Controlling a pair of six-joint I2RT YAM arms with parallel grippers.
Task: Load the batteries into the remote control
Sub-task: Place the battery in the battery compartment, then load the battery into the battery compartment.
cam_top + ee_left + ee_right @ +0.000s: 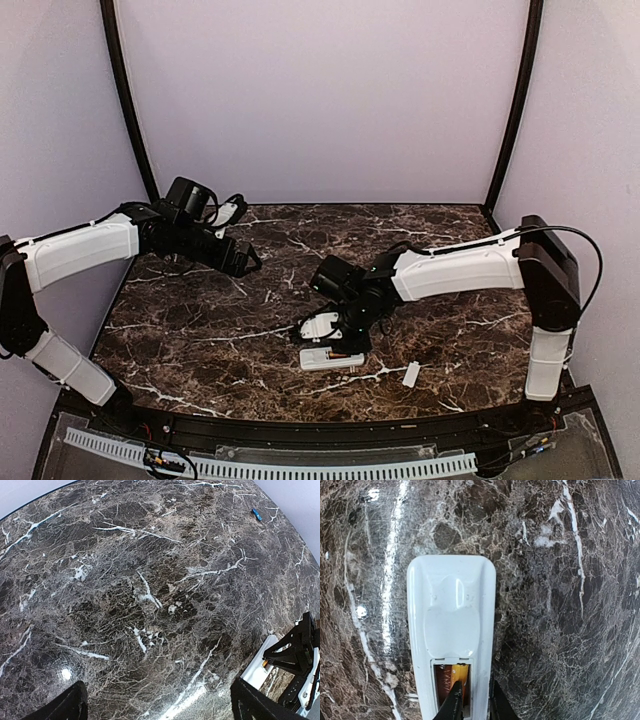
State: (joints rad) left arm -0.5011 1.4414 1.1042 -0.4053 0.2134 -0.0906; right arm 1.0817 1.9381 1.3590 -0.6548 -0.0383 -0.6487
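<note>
The white remote control lies back-up on the marble, its battery bay uncovered at the near end. An orange battery sits in the right slot of the bay; the slot beside it looks dark brown and I cannot tell what it holds. My right gripper hangs low over the bay, its jaws a narrow way apart. One fingertip rests over the battery and the other is outside the remote's side wall. From above, the right gripper leaves the remote mostly in sight. My left gripper hovers wide open and empty at the back left.
A small flat white cover piece lies right of the remote near the front edge. A tiny blue object lies close to the table's rim, too small to identify. Pale walls with black posts enclose the marble table.
</note>
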